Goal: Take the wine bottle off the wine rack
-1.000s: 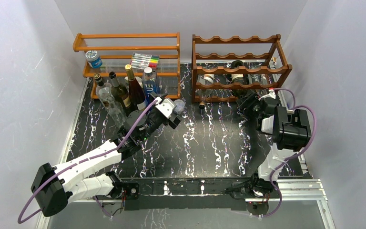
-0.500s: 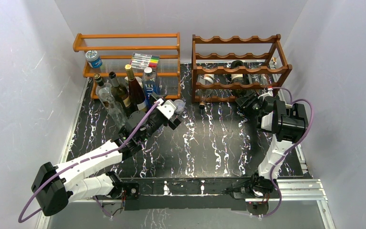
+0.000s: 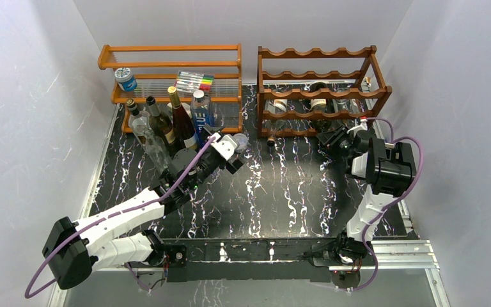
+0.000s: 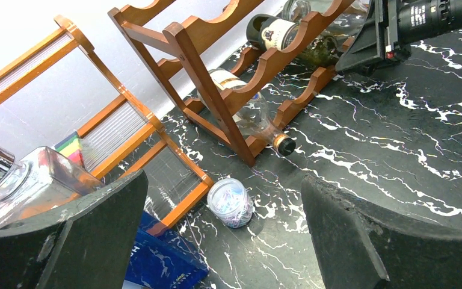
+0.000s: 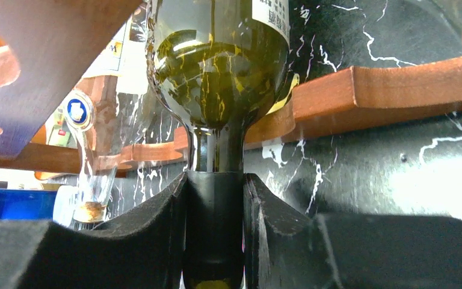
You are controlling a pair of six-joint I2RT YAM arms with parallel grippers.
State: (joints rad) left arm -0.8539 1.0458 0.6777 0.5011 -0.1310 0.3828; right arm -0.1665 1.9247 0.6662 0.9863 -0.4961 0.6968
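At two o'clock, the right gripper (image 5: 215,208) clamps the neck of the green wine bottle (image 5: 216,66), its body seemingly resting on the wine rack (image 5: 391,81). The left gripper (image 4: 222,208) gapes.

The wine rack (image 3: 318,52) stands back right on the worktop (image 3: 281,185), the shelf (image 3: 169,64) to its left. Before the shelf cluster upright bottles (image 3: 163,125). The wine bottle (image 5: 216,72) lies in the rack, neck forward.

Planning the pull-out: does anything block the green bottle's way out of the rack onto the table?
Nothing visible does. The right pincer grips the green bottle by its neck; the table before the wine rack there is bare.
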